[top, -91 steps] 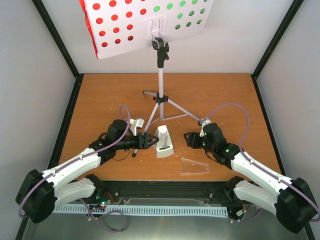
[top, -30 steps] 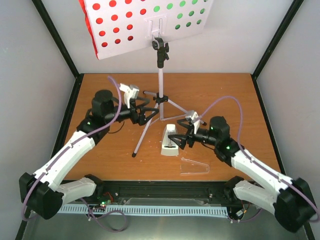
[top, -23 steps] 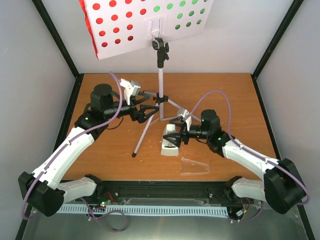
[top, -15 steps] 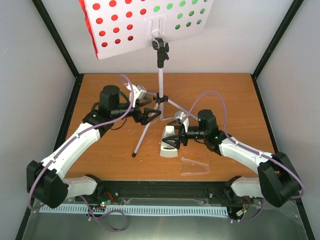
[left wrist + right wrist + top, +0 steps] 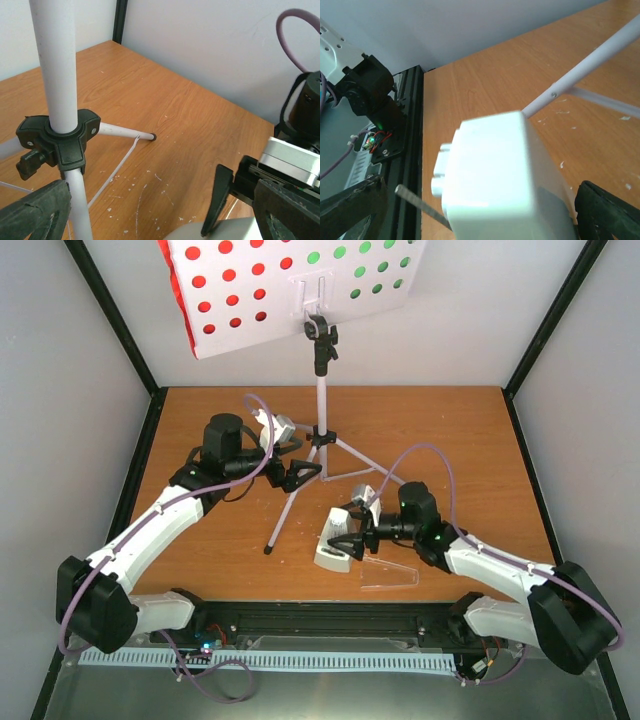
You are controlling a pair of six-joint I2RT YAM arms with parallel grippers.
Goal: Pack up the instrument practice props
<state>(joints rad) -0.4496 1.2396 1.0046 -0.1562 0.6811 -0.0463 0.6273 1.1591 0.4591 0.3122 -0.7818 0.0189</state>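
The white perforated music stand (image 5: 300,302) stands on its silver tripod (image 5: 322,400) at the back. The red sheet (image 5: 225,290) and green sheet (image 5: 360,270) show through its holes. My left gripper (image 5: 302,475) is open beside the tripod's front leg. In the left wrist view (image 5: 155,220) the silver tube (image 5: 60,75) and its black collar (image 5: 57,142) sit just inside one finger. My right gripper (image 5: 352,532) is open at the white metronome (image 5: 330,552). The metronome fills the right wrist view (image 5: 495,175), with its metal pendulum rod (image 5: 417,202) sticking out. The clear cover (image 5: 388,575) lies apart on the table.
The tripod's legs (image 5: 360,462) spread across the middle of the wooden table (image 5: 200,420). Grey walls and black frame posts close in the back and sides. A black rail (image 5: 320,620) runs along the near edge.
My right gripper reached the metronome and opened wide. My left gripper rose from the metronome to the tripod's leg.
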